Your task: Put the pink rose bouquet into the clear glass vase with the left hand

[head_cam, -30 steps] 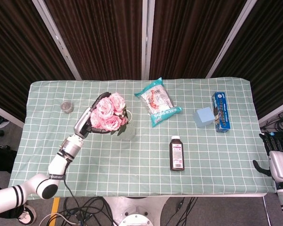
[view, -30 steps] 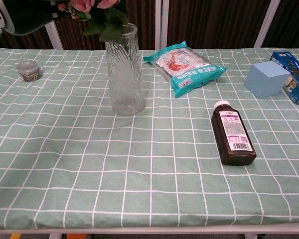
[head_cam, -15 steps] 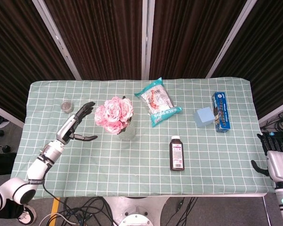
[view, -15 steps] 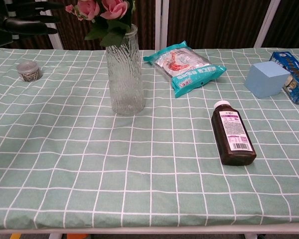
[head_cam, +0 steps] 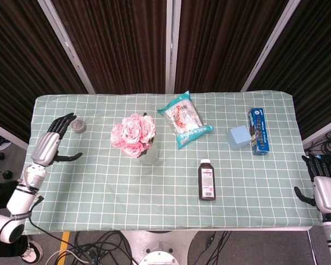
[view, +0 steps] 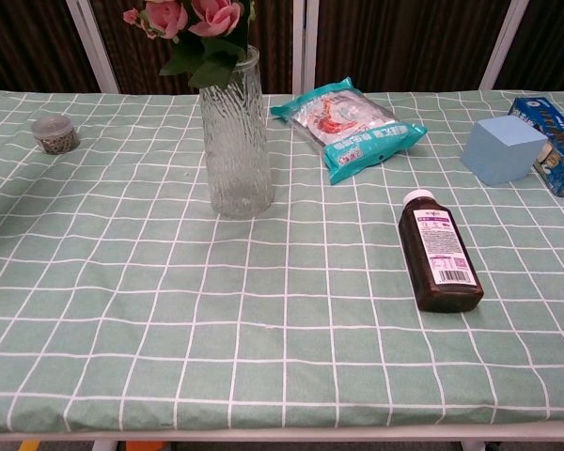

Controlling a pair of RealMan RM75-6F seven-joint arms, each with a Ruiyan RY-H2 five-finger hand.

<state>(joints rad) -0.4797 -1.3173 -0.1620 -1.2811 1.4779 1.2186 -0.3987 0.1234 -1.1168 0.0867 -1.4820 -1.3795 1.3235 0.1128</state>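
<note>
The pink rose bouquet stands upright in the clear glass vase, its blooms above the rim; in the chest view the roses top the ribbed vase. My left hand hangs open over the table's left edge, well away from the vase, holding nothing. My right hand sits open off the table's right front corner, also holding nothing. Only a dark fingertip of my left hand shows at the left edge in the chest view.
A small round tin lies near the left hand. A teal snack bag, a blue cube, a blue box and a dark bottle lying flat fill the right half of the green checked tablecloth.
My left hand let go of the bouquet, which now stands in the vase, and drew back left toward the table edge with fingers spread. The right hand barely moved.
</note>
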